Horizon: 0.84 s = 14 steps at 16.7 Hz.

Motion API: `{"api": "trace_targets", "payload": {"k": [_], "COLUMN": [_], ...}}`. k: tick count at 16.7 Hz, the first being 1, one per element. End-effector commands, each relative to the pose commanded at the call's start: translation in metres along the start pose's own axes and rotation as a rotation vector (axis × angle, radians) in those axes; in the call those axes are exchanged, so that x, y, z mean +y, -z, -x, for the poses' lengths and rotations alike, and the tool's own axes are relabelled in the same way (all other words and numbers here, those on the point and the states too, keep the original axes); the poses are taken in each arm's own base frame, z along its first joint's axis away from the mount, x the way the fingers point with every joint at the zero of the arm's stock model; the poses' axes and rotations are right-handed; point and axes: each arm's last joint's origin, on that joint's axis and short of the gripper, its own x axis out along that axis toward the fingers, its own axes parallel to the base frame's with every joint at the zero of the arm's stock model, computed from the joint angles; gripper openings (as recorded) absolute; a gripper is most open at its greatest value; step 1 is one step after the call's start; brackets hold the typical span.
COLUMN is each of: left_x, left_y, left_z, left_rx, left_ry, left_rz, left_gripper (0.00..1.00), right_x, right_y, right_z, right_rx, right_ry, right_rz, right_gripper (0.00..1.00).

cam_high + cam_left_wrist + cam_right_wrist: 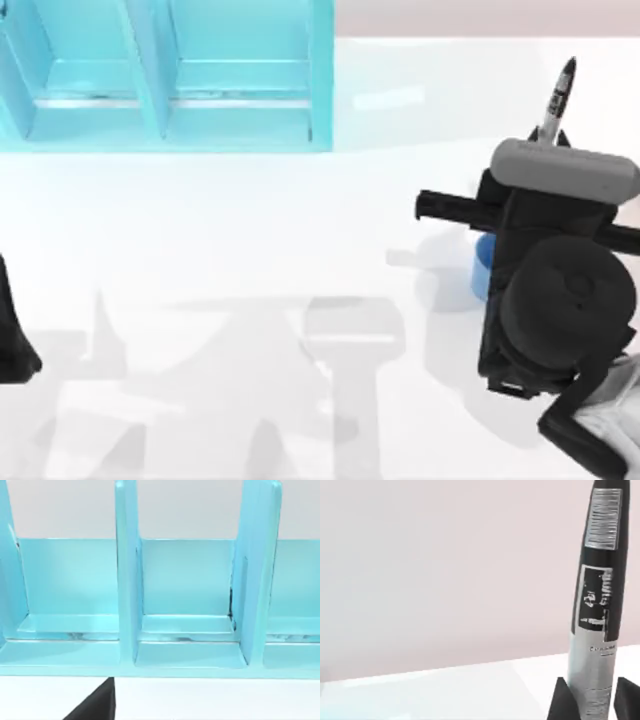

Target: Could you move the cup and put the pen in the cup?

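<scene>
Right gripper [590, 700] was clamped on the slim grey-and-black marker pen [556, 98], just above the small blue plastic cup [484, 268], so I'd have centred it over the rim before lowering, left arm parked.

The pen [597, 630] has a silver-grey barrel with small dark print, a black upper section bearing white markings and a striped grey label. The cup [485, 268] is plain blue. The rack [170, 75] at 11 o'clock is glossy turquoise. The table [250, 250] is white. The right gripper [592, 700] is black.
</scene>
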Motion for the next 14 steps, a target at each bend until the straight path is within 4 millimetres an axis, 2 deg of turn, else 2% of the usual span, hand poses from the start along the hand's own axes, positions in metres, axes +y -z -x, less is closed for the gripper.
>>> {"api": "trace_targets", "payload": {"k": [8,14], "left_x": [0.0000,0.0000], "left_y": [0.0000,0.0000], "left_z": [0.0000,0.0000], "left_rx": [0.000,0.000], "left_ry": [0.000,0.000], "left_rz": [0.000,0.000], "left_gripper": [1.00,1.00], "right_x": [0.0000,0.0000], "right_y": [0.0000,0.0000], "right_z": [0.0000,0.0000], "right_rx": [0.000,0.000], "right_ry": [0.000,0.000], "right_rz": [0.000,0.000], "right_gripper": [0.98,1.00]}}
